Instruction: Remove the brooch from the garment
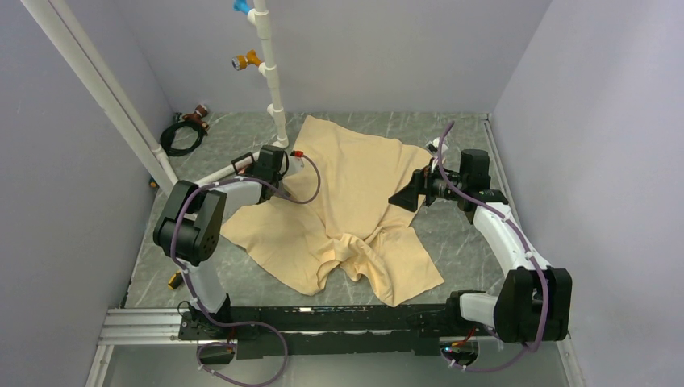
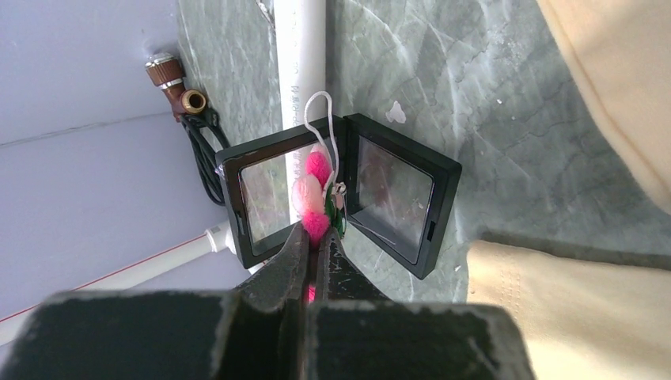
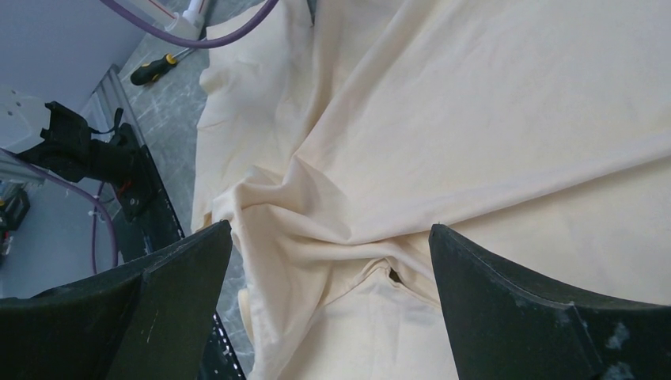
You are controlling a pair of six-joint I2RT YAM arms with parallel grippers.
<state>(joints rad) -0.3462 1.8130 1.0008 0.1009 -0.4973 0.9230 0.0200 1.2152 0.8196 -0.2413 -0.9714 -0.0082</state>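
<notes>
The beige garment (image 1: 355, 205) lies crumpled across the middle of the table; it also fills the right wrist view (image 3: 443, 142). My left gripper (image 2: 315, 231) is shut on the pink brooch (image 2: 314, 190), holding it off the garment just above an open black display box (image 2: 396, 194) at the garment's far left edge. In the top view the left gripper (image 1: 278, 189) is beside the cloth, with the brooch hidden. My right gripper (image 1: 403, 198) is open and empty, hovering over the garment's right part, its fingers (image 3: 182, 277) spread wide over folds.
A white pipe stand (image 1: 270, 72) with coloured fittings rises at the back. A black cable coil (image 1: 181, 133) lies at the back left. A white pipe (image 2: 302, 71) runs behind the box. A small screwdriver (image 1: 175, 280) lies left of the garment.
</notes>
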